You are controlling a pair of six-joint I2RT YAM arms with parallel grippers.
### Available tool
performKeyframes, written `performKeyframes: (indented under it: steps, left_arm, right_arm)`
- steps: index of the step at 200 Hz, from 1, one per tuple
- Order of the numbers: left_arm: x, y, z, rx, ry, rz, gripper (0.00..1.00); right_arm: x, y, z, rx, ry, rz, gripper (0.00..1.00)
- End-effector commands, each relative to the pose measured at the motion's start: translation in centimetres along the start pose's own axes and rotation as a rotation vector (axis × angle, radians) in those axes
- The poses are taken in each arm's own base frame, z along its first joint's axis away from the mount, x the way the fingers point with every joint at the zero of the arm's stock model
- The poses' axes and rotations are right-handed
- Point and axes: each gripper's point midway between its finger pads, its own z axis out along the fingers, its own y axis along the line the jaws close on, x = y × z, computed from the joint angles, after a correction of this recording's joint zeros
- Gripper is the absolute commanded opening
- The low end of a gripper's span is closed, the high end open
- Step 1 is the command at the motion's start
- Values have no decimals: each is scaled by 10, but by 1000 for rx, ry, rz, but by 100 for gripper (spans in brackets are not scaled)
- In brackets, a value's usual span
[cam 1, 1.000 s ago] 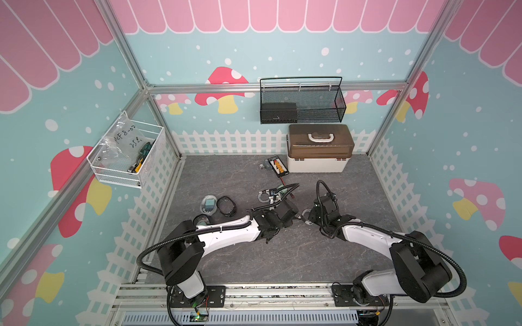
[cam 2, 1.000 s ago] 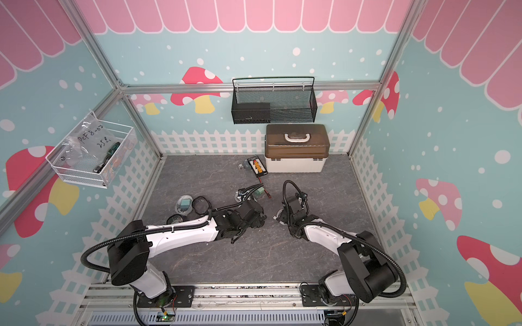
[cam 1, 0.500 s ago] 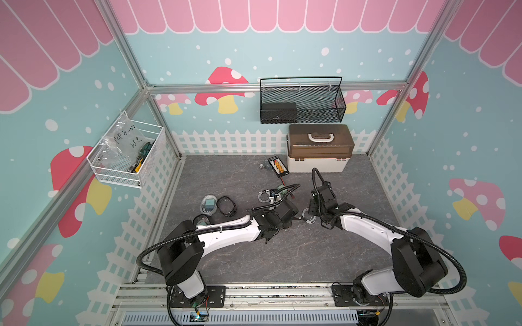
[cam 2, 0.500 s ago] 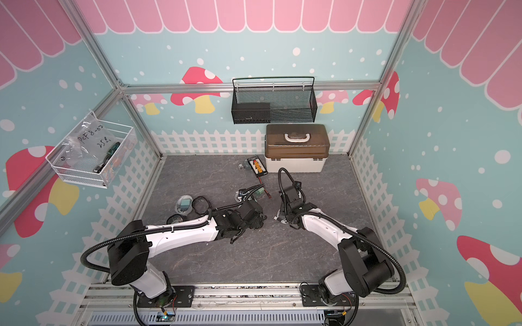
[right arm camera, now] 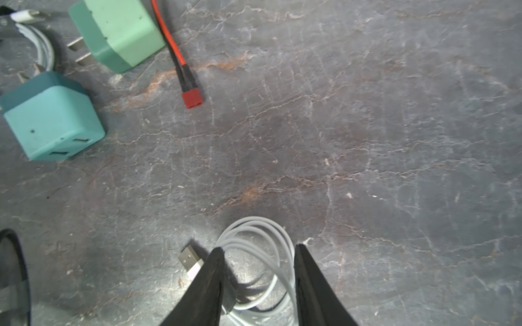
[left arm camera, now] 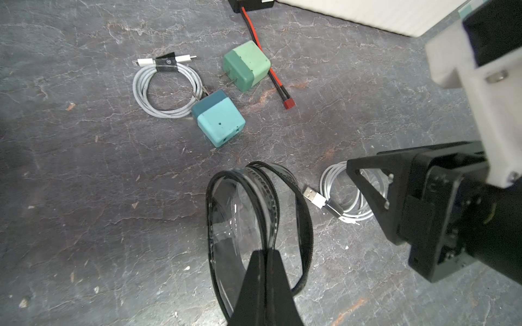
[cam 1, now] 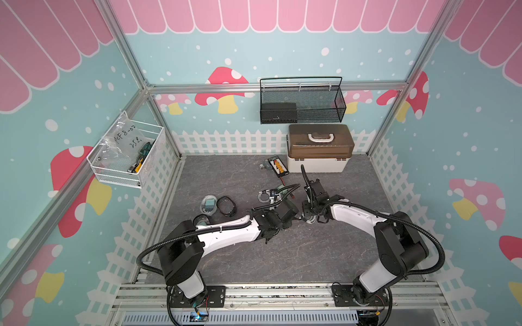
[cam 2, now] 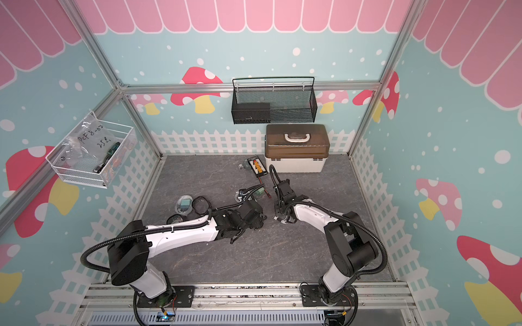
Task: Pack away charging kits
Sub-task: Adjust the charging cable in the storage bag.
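Observation:
My left gripper (left arm camera: 265, 252) is shut on the edge of a clear pouch with a black zip rim (left arm camera: 240, 209), which it holds just above the mat. My right gripper (right arm camera: 260, 247) is open and low over a loose white cable coil (right arm camera: 254, 234), one finger on each side of it. That coil (left arm camera: 336, 194) lies right beside the pouch. Farther off on the mat are a blue-teal adapter (left arm camera: 219, 121), a green adapter (left arm camera: 245, 65) and a strapped white cable coil (left arm camera: 166, 87). In both top views the two grippers (cam 1: 293, 216) (cam 1: 306, 218) meet mid-mat.
A white box with a brown lid (cam 1: 319, 149) stands at the back, with a black board with orange connectors (cam 1: 278, 166) and its red-black wire (left arm camera: 271, 76) in front. Left on the mat lie a pouch with a teal adapter (cam 1: 209, 204) and a black cable coil (cam 1: 226, 204). Wire baskets (cam 1: 300, 101) (cam 1: 127, 158) hang on the walls.
My right gripper has shifted a little toward the back of the mat and sits over the white coil, and its jaws widened and then narrowed. The left arm and pouch have not moved.

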Motion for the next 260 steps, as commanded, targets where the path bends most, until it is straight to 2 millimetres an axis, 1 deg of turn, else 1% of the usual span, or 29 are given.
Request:
performKeyframes:
  steps: [1,8,19,34,46,68,96,105,112,136,150,162,178,197,226,240,248,260]
  left_arm:
    - [-11,-7,-4,16,-10,-1,0]
    - [-10,-7,-4,18,-9,1,0]
    - [-10,-7,-4,18,-8,2,0]
    - [-10,-7,-5,22,-6,8,0]
    - [-10,-8,-5,27,-4,10,0]
    - [-9,-9,-6,32,0,15,0]
    - [-7,-10,-6,41,7,17,0]
    - [-6,-10,-6,44,11,18,0]
    - [-6,-10,-6,45,12,19,0]
    - [-4,-6,-7,44,9,19,0]
    - [-4,-6,-9,53,4,15,0]
    - [-5,-5,-10,55,1,14,0]
    - [-5,-5,-12,58,-1,13,0]
    - [-7,-4,-14,58,-8,15,0]
    - [-10,-5,-16,55,-9,20,0]
    - [-12,-6,-16,53,-12,22,0]
    - [-12,-6,-16,51,-13,24,0]
    - [-13,-6,-17,50,-15,22,0]
  right_arm:
    - [23,-6,2,15,67,29,33]
    - [28,-8,3,23,77,48,31]
    - [37,-12,3,35,93,80,23]
    - [48,-17,5,58,111,113,17]
    - [56,-22,6,81,121,144,10]
    - [75,-25,8,83,149,241,4]
    - [98,-18,11,21,160,366,4]
    - [104,-17,11,14,162,389,7]
    - [106,-17,10,13,161,398,12]
    - [104,-16,1,15,146,381,32]
    - [97,-22,-5,51,137,358,39]
    - [91,-26,-9,85,130,334,42]
    - [86,-29,-8,116,144,295,42]
    - [85,-24,2,121,185,241,42]
    - [95,-18,23,143,264,179,41]
    - [101,-19,32,155,286,173,39]
    - [104,-18,35,158,295,171,36]
    - [108,-19,39,164,304,173,25]
